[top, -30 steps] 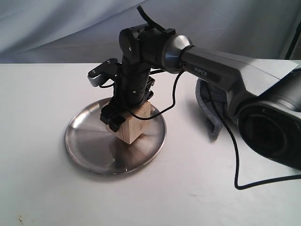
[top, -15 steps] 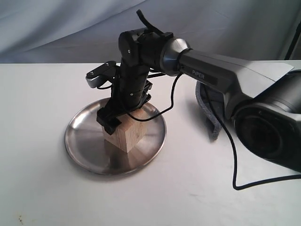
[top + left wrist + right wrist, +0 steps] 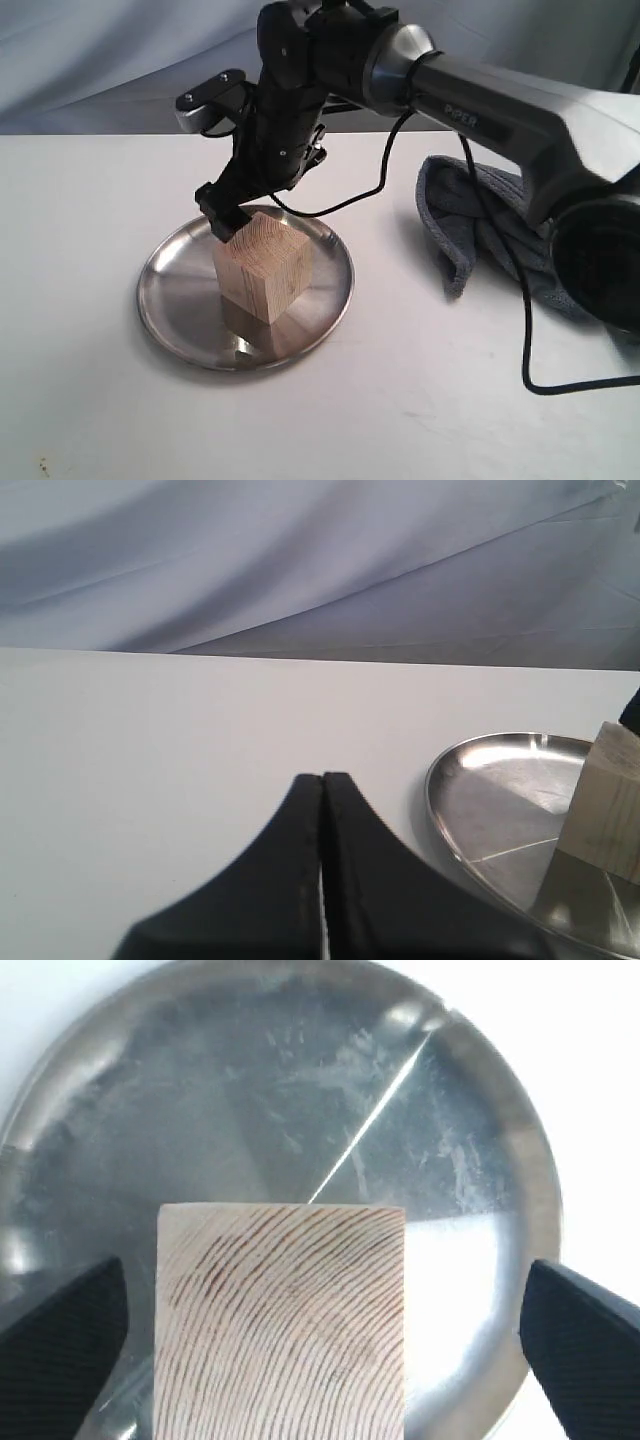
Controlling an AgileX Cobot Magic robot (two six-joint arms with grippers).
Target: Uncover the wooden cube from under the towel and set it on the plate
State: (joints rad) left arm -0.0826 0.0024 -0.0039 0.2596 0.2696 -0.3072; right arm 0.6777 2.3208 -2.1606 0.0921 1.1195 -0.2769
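The wooden cube (image 3: 264, 272) stands on the steel plate (image 3: 165, 300), on its near-middle part. My right gripper (image 3: 232, 218) hangs just above the cube's back left top edge, open. In the right wrist view its fingers (image 3: 62, 1352) are spread wide to either side of the cube (image 3: 280, 1320) without touching it, with the plate (image 3: 300, 1090) beneath. The blue-grey towel (image 3: 480, 225) lies crumpled on the table to the right of the plate. My left gripper (image 3: 322, 780) is shut and empty, over the bare table beside the plate (image 3: 490, 800) and cube (image 3: 610, 800).
The right arm and its black cable (image 3: 520, 330) reach across from the right, above the towel. A grey cloth backdrop (image 3: 120, 60) hangs behind the white table (image 3: 90, 420).
My right gripper has let go of the cube, opened and risen. The cube now stands free on the plate.
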